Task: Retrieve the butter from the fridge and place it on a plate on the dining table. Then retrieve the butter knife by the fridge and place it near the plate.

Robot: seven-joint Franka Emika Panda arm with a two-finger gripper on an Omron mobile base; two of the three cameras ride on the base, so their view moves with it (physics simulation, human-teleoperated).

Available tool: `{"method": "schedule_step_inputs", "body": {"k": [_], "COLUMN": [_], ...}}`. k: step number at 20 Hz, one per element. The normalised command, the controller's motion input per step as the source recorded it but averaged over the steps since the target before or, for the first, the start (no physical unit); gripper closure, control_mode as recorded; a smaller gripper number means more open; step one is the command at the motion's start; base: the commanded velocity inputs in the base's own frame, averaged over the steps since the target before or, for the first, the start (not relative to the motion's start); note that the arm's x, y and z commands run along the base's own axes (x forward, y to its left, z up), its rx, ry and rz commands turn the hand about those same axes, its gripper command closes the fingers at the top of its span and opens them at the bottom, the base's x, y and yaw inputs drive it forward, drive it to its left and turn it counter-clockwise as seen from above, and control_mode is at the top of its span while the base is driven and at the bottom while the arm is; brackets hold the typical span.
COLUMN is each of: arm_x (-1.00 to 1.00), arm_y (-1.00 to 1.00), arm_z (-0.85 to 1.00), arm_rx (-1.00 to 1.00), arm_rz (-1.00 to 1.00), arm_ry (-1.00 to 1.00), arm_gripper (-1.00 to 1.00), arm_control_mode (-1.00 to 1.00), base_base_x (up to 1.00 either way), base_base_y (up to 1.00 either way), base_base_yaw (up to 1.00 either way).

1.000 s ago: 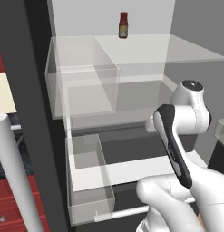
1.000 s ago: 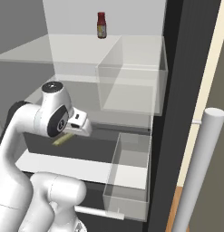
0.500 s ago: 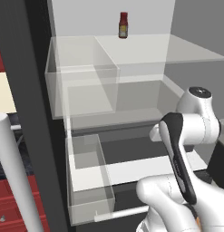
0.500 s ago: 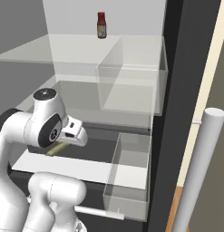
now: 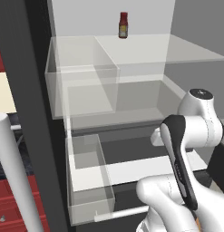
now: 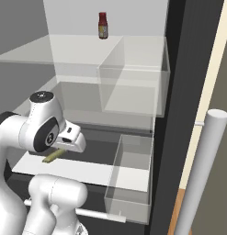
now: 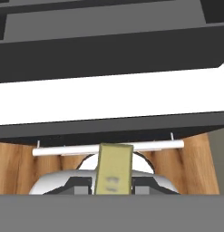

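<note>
The fridge [image 5: 34, 90] stands open in front of me, its dark frame [image 6: 179, 92] at the right of the right base view. My gripper [image 6: 59, 151] hangs low in front of the white shelf [image 6: 87, 170], shut on the butter [image 6: 52, 157], a small yellow stick poking out to the left. Seen from the hand, the butter [image 7: 114, 167] sits upright between the dark fingertips of my gripper [image 7: 112, 182], with the shelf's white front [image 7: 109, 102] above it. In the left base view my own forearm hides the hand.
A red bottle [image 5: 124, 25] stands on the top glass shelf. Clear bins [image 5: 88, 181] [image 6: 133, 170] line the fridge's sides. The long white bar handle [image 6: 202, 170] rises close by. Wooden floor [image 7: 13, 167] lies below, and a red cabinet [image 5: 9, 204] sits at the left.
The arm has drawn back and down from the fridge's inside toward the base, the butter still in the gripper. The fridge and bottle have stayed put.
</note>
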Motion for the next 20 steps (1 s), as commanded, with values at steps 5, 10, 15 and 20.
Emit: {"method": "schedule_step_inputs", "body": {"k": [5, 10, 15, 20], "arm_x": [0.0, -0.21, 0.0, 0.0], "arm_y": [0.0, 0.0, 0.0, 0.0], "arm_z": [0.0, 0.0, 0.0, 0.0], "arm_rx": [0.0, 0.0, 0.0, 0.0], "arm_rz": [0.0, 0.0, 0.0, 0.0], "arm_ry": [0.0, 0.0, 0.0, 0.0], "arm_gripper": [1.0, 1.0, 1.0, 1.0], "arm_control_mode": [-1.0, -1.0, 1.0, 1.0], "base_base_x": [0.0, 0.0, -0.43, -0.47], "base_base_y": [0.0, 0.0, 0.04, 0.08], "base_base_yaw": [0.0, 0.0, 0.0, 0.0]}}
